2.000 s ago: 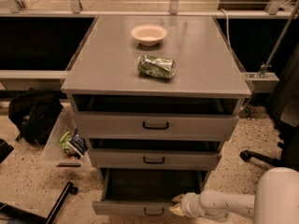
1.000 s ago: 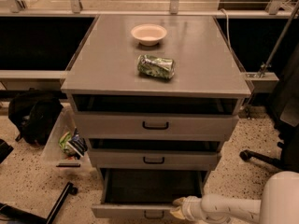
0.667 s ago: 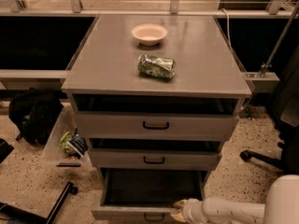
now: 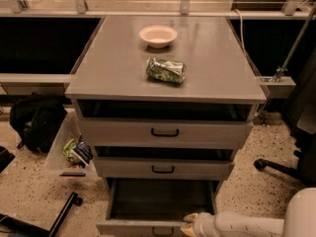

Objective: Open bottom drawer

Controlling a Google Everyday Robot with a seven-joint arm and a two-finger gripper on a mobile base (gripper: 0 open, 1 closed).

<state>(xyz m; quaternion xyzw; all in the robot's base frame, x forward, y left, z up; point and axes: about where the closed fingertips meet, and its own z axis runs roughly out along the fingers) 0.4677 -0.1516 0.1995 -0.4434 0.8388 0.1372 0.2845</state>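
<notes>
Gripper [image 4: 190,224] sits at the near front edge of the bottom drawer [image 4: 158,200], just right of its handle. I cannot tell whether it clamps anything. That drawer stands pulled out, lowest in the cabinet [image 4: 123,68].

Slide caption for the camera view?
Claw at front edge of the pulled-out bottom drawer; bowl and green packet on cabinet top.

Bottom drawer [image 4: 158,200] pulled out, grey inside showing, gripper [image 4: 190,224] at its front edge
</notes>
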